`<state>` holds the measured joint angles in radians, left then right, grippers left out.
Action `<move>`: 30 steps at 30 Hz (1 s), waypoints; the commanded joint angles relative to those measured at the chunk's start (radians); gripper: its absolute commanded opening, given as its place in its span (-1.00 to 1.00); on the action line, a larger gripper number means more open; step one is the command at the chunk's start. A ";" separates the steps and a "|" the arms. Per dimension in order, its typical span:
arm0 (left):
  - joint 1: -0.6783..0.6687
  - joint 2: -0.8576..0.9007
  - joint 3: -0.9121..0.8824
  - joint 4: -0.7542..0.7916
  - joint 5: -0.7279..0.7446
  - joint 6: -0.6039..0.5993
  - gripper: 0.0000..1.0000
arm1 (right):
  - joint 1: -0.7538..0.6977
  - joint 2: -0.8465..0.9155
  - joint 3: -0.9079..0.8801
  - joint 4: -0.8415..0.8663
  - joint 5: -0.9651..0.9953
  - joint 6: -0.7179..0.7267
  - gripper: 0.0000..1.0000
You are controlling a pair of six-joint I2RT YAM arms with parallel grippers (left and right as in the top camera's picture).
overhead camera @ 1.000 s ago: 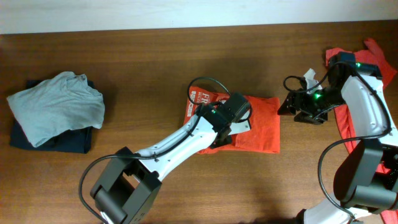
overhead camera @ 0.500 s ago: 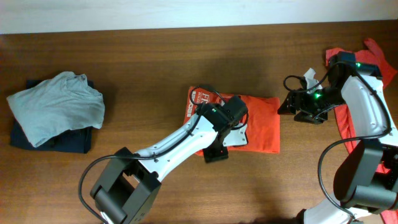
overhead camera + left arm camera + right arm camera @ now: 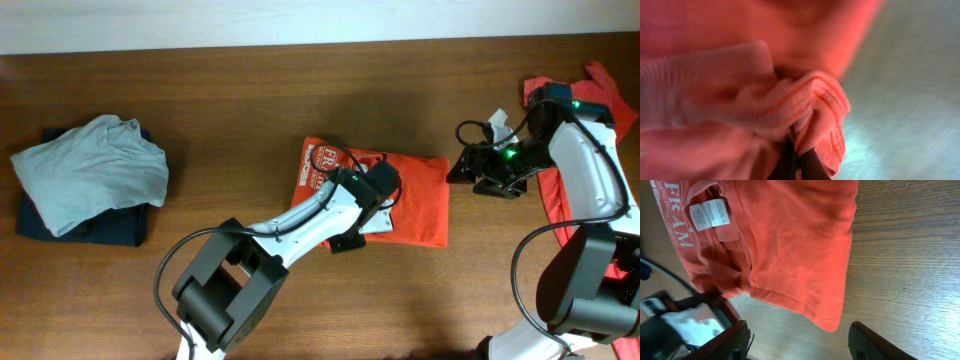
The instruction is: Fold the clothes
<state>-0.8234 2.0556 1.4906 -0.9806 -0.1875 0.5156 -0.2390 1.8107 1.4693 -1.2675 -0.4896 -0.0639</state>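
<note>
A folded orange-red T-shirt (image 3: pixel 410 200) with white lettering lies mid-table. My left gripper (image 3: pixel 350 234) sits at its near edge, shut on a bunched fold of the orange cloth (image 3: pixel 815 115); that view shows only dark fingertips (image 3: pixel 812 169) under the fabric. My right gripper (image 3: pixel 463 166) hovers open just right of the shirt, touching nothing. In the right wrist view the shirt (image 3: pixel 795 245) and its white neck label (image 3: pixel 707 215) lie ahead of the open right gripper (image 3: pixel 800 342). Another orange-red garment (image 3: pixel 552 200) lies crumpled at the right edge, partly under the right arm.
A grey shirt (image 3: pixel 90 170) rests on a dark blue cloth (image 3: pixel 110 228) at the far left. Bare wooden table (image 3: pixel 250 110) stretches between that pile and the middle shirt. The table's back edge meets a white wall.
The left gripper slid from the top of the shirt to its near edge, opened, then shut on the cloth. More of the lettered panel shows. The right arm has stayed put.
</note>
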 commanded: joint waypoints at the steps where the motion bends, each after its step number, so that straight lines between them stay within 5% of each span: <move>1: 0.004 -0.031 0.102 -0.014 -0.163 -0.136 -0.99 | -0.003 -0.022 -0.003 -0.002 0.009 -0.010 0.36; 9: 0.006 -0.061 0.126 0.012 -0.177 -0.287 -0.99 | -0.003 -0.022 -0.003 -0.001 0.009 -0.010 0.36; 23: -0.014 -0.053 -0.015 0.137 -0.072 -0.321 -0.95 | -0.003 -0.022 -0.003 -0.002 0.009 -0.010 0.36; 28: -0.036 -0.047 -0.018 0.169 0.027 -0.321 -0.83 | -0.003 -0.022 -0.003 -0.008 0.008 -0.011 0.36; 30: -0.050 -0.039 -0.018 0.177 0.035 -0.321 -0.60 | -0.003 -0.022 -0.003 -0.010 0.009 -0.010 0.36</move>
<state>-0.8536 2.0144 1.4826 -0.8158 -0.2077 0.2085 -0.2390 1.8107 1.4689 -1.2739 -0.4896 -0.0643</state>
